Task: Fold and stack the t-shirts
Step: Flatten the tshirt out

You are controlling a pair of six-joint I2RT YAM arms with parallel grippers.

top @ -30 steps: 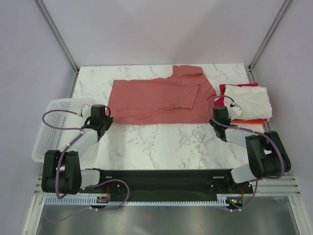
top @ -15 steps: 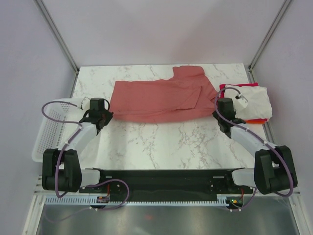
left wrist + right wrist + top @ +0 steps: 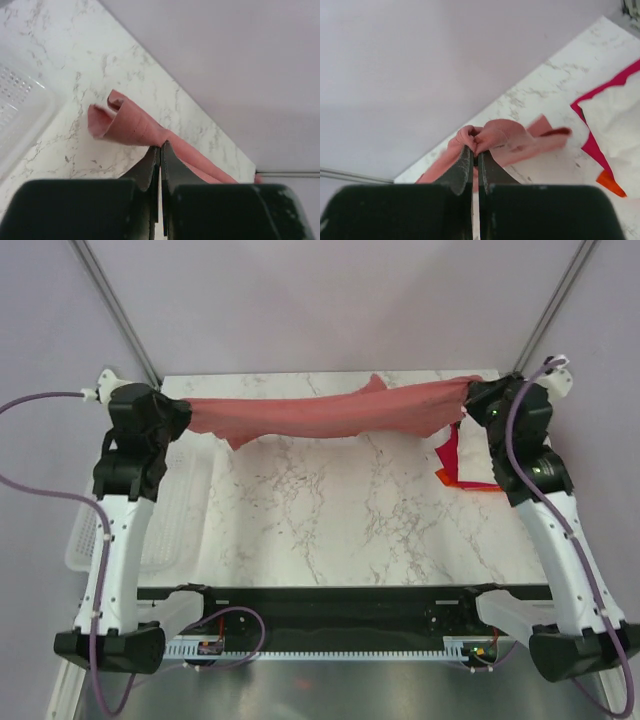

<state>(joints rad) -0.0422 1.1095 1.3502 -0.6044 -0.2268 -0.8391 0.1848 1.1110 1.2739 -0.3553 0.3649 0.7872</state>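
- Top view, right middle: the right arm (image 3: 530, 455) covers the stacked shirts. Only an edge of the magenta shirt (image 3: 449, 450) and of the orange shirt (image 3: 468, 483) shows.
- Top view, left: the left arm (image 3: 125, 475) hides part of the basket (image 3: 182, 520).
- Right wrist view: the cream-white shirt (image 3: 615, 117) runs off the right edge.
- Left wrist view: the salmon-red shirt (image 3: 130, 127) has a blurred loose corner at centre left, and the basket runs off the left edge.
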